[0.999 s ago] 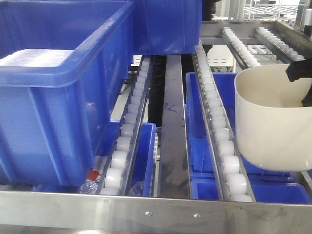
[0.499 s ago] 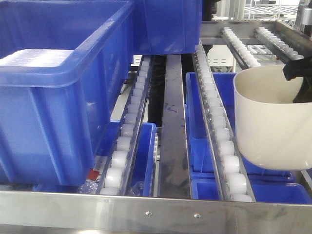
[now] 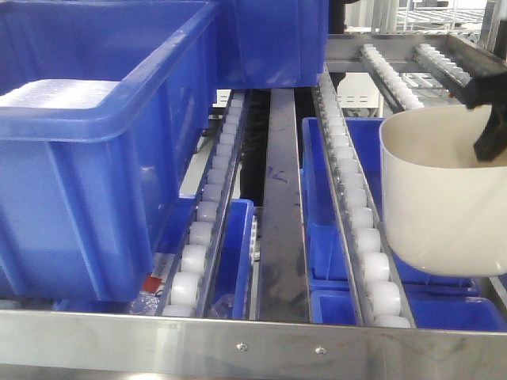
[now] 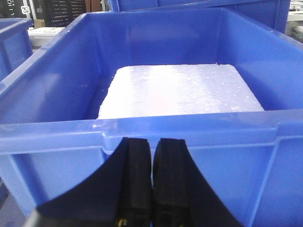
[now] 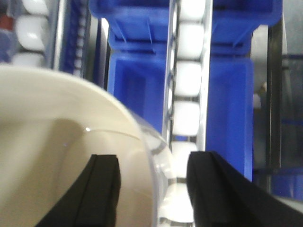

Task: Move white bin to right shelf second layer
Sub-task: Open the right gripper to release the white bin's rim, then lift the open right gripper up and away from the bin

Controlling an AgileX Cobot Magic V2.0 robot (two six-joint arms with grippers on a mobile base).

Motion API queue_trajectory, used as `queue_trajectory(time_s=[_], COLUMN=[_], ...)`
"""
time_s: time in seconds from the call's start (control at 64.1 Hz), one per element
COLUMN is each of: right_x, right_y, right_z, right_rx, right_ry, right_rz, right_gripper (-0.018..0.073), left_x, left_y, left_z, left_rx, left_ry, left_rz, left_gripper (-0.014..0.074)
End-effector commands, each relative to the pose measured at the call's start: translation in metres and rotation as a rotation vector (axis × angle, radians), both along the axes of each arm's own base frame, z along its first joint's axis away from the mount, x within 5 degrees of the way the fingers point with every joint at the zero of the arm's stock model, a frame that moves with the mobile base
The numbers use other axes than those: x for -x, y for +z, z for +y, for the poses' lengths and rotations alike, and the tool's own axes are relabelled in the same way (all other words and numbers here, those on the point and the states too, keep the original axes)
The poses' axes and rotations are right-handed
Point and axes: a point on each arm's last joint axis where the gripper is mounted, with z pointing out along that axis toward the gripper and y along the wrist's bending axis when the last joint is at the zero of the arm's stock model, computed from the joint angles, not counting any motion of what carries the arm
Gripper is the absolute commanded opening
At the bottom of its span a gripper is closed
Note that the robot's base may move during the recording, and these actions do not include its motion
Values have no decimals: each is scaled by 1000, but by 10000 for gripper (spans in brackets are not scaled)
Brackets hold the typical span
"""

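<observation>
Overhead, right gripper (image 5: 151, 189) fingers straddling white bin (image 3: 444, 198) rim, unclamped, left gripper (image 4: 151, 189) fingers pressed together.

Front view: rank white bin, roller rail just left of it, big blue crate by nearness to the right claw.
1. white bin: at the right edge, the right claw straddles its rim.
2. roller rail: just left of the bin, centre-right.
3. big blue crate: far left, on the other side of the shelf.
</observation>
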Motion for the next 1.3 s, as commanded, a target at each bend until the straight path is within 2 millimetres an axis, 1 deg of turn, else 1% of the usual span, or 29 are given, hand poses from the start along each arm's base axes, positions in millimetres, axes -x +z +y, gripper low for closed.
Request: queue_trajectory(time_s=[0.0,0.109,0.203,0.25,0.312,0.484,0.531,0.593,0.734,0.843,0.905,0.983,1.139,1.28], right_x=[1,8,20,26,38,74,86,100,125,142,153,165,187,199], right_y=[33,48,65,73,88,125,135,145,156,157,155,147,120,98], right_z=[-2,-2,-3,-4,-5,-7,-8,-9,-11,-13,-14,-15,-16,-17], right_rx=[-14,-18,-22,-24,-29,-41,-45,-49,-51,-50,-52,-55,-60,-60], right_ry=[-5,-5,-5,-5,-5,-5,-5,-5,-6,-6,-6,-6,-5,-5], right_rz=[-170,-222,-277,-304,-358,-514,-564,-613,-643,-638,-658,-694,-758,-763], right_gripper=[426,426,421,403,331,44,60,56,56,56,56,56,56,56], left_x=[0,0,0,0,0,0,0,0,0,0,0,0,0,0], left_y=[-4,-4,-4,-4,-4,-4,-4,-4,-4,-4,-4,-4,-4,-4], left_z=[0,0,0,0,0,0,0,0,0,0,0,0,0,0], left_rx=[19,19,19,19,19,19,19,19,19,19,19,19,19,19], left_ry=[2,2,2,2,2,2,2,2,2,2,2,2,2,2], left_rz=[-59,-59,-59,-59,-59,-59,-59,-59,-59,-59,-59,-59,-59,-59], left_gripper=[85,85,85,85,85,85,85,85,85,85,85,85,85,85])
